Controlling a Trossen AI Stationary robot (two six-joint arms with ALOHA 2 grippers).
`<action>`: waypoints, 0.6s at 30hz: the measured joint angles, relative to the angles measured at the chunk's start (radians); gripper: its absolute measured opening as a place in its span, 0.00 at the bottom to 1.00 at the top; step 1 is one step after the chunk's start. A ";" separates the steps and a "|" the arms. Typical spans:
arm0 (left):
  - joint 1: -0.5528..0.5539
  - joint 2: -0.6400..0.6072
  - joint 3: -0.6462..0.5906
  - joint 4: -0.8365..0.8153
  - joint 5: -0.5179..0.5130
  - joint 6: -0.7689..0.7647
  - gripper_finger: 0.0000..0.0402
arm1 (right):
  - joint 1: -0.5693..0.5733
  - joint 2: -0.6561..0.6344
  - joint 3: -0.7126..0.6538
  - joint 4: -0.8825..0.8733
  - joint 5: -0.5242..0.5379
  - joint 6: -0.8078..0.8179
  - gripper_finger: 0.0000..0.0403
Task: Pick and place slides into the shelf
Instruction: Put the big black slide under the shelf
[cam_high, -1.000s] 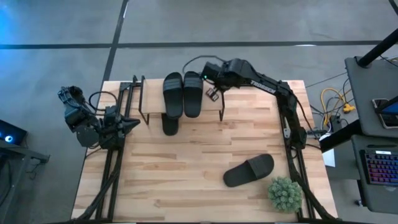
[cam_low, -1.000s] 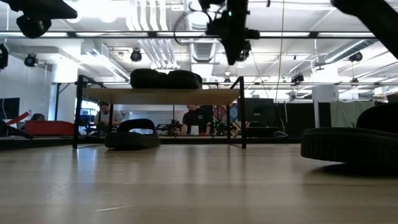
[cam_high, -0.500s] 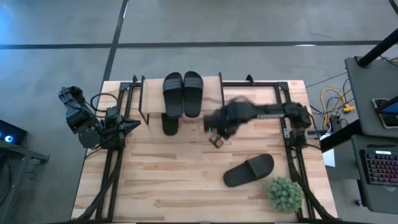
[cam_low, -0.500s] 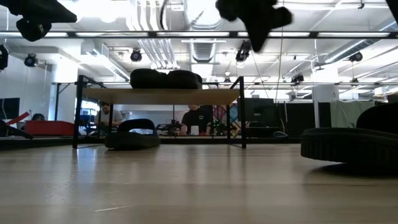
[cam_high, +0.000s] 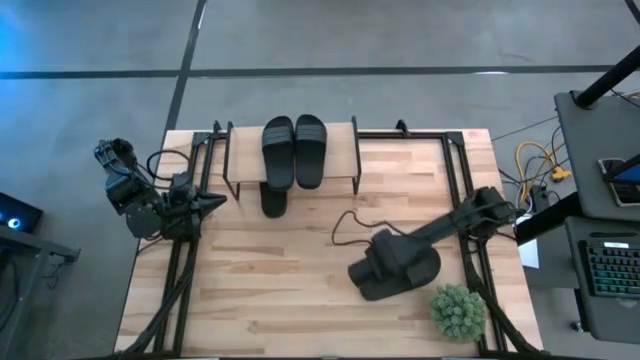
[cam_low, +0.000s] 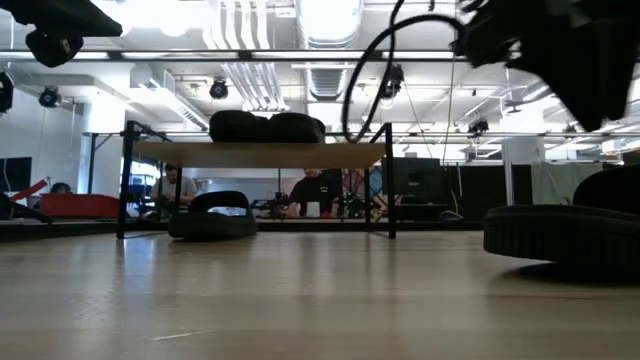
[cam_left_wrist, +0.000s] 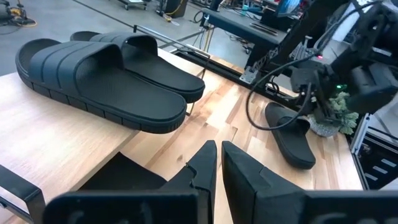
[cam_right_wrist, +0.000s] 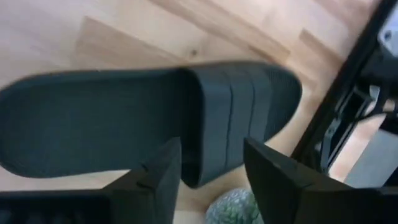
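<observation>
Right gripper (cam_high: 385, 262) moved from shelf (cam_high: 345, 150) to slide (cam_high: 420, 268)

Bright ceiling lights (cam_low: 330, 15) glare in the low view — right wrist view motion-blurred.

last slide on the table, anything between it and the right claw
Nothing visible. The right claw hangs open directly over the slide, its fingers well above the strap, with only air between them.

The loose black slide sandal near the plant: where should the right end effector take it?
Grip the black slide sandal across its wide strap, coming straight down: it lies flat, sole down, and the raised strap gives the open right end effector, now above it, two sides to pinch.
</observation>
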 joint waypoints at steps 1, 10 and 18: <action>0.000 -0.001 0.000 -0.001 0.000 0.000 0.03 | 0.016 0.000 -0.003 -0.002 0.000 0.033 0.42; 0.000 -0.006 0.000 -0.002 0.007 0.001 0.03 | 0.097 0.020 -0.011 0.041 0.000 0.160 0.50; 0.000 -0.006 0.000 -0.001 0.035 0.000 0.03 | 0.111 0.131 -0.018 -0.005 0.005 0.141 0.50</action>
